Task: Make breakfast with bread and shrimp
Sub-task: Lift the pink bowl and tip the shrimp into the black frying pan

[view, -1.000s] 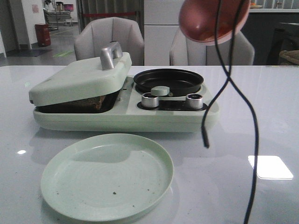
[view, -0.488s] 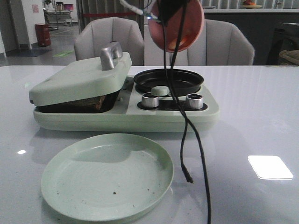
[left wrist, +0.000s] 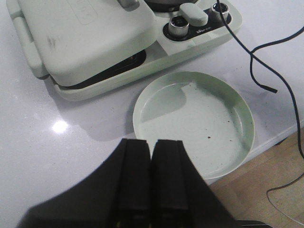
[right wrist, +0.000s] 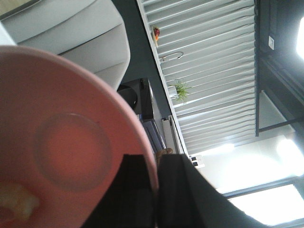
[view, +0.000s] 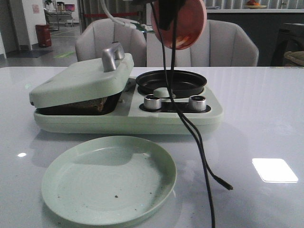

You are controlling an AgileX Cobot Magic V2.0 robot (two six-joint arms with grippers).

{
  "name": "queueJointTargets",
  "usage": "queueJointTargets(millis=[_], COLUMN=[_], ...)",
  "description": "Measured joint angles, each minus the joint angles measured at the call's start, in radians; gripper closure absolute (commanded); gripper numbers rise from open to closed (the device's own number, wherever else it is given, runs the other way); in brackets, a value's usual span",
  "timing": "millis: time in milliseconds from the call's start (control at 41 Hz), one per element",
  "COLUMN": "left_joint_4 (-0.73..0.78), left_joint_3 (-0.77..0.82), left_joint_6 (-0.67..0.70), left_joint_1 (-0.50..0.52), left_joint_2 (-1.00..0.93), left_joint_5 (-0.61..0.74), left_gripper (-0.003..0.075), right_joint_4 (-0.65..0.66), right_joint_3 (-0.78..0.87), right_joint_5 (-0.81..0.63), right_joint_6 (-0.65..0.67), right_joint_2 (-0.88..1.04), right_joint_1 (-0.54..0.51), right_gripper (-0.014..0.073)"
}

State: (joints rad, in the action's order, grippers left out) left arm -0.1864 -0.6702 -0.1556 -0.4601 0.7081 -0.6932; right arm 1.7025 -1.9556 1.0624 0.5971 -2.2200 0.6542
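Note:
My right gripper is shut on the rim of the pink bowl. In the front view the bowl hangs tipped on its side, high above the black round pan of the pale green breakfast maker. One small pale orange piece, apparently shrimp, lies in the bowl. The maker's lid rests almost shut on a brown-crusted piece of bread, of which only the edge shows. My left gripper is shut and empty, above the table beside the green plate.
The empty green plate with a few crumbs lies in front of the maker. A black cable hangs from the right arm across the maker's knobs to the table. Two chairs stand behind the table. The table's near edge is close to the plate.
The right gripper has carried the pink bowl left, from the upper right to above the black pan, and tipped it further. The hanging cable has swung. The plate and maker have not moved.

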Motion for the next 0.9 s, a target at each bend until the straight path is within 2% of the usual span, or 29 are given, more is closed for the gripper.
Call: queueJointTargets(millis=[268, 488, 902], left_joint_4=[0.000, 0.000, 0.000], left_joint_3=[0.000, 0.000, 0.000], left_joint_6=[0.000, 0.000, 0.000], left_joint_1=[0.000, 0.000, 0.000], left_joint_2=[0.000, 0.000, 0.000], left_joint_5=[0.000, 0.000, 0.000], left_gripper=[0.0619, 0.0619, 0.0619], right_joint_4=[0.008, 0.011, -0.037], right_joint_3=[-0.096, -0.103, 0.030], right_joint_5=[0.023, 0.033, 0.021], right_joint_6=[-0.077, -0.094, -0.094], right_joint_2=[0.000, -0.005, -0.019], right_joint_1=[0.009, 0.009, 0.009], right_gripper=[0.0549, 0.0549, 0.0549])
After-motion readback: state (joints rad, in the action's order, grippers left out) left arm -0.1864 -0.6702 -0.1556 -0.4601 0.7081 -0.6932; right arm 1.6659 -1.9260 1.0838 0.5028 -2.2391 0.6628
